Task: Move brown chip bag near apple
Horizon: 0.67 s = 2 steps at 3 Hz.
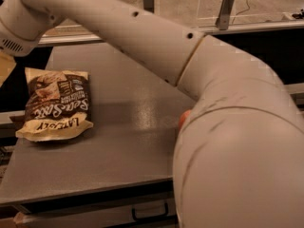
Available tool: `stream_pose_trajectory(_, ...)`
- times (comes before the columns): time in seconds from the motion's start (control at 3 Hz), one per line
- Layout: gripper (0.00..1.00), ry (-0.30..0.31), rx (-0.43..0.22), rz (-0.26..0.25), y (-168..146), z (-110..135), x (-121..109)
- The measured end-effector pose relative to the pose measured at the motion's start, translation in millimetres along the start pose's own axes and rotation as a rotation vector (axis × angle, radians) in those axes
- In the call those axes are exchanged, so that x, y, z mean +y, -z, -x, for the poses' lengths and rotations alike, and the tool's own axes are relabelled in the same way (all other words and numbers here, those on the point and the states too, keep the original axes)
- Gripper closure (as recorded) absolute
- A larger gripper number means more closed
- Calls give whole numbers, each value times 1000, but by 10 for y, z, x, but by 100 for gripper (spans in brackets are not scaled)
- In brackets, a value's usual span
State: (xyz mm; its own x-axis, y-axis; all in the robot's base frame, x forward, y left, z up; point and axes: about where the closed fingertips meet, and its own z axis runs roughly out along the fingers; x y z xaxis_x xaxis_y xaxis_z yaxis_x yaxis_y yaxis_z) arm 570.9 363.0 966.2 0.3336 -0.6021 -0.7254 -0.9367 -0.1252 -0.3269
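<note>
From where the camera looks, the robot's pale arm (142, 37) takes up most of the scene. It sweeps from a bulky elbow at the lower right up and across to the top left corner, where it ends in a rounded wrist housing (19, 27) with a small patch of vent slots. Below that housing, right at the left edge of the view, only a cream-yellow sliver of the gripper (4, 66) shows. It hangs out past the left side of the grey table (128, 127), and so little of it shows that I cannot tell whether it is apart or together. It holds nothing that I can see. The brown chip bag (56, 103) lies flat on the left part of the table, close to its left edge. Its white lettering reads upside down from here, and its cream end faces the near side. A dark gap separates the bag's far left corner from the gripper, so the two are near but not touching. The apple (183, 119) is almost wholly hidden behind the elbow. Only a thin red-orange sliver peeks out beside it, to the right of the table's middle and well apart from the bag. Under the near edge of the table a dark drawer handle (148, 216) shows. Behind the table a light ledge (247, 26) runs across, with a grey post (226, 4) standing on it.
</note>
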Motion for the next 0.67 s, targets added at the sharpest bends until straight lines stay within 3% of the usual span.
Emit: stream_pose_trajectory(0.67, 0, -317, 205, -72, -74, -999, 114)
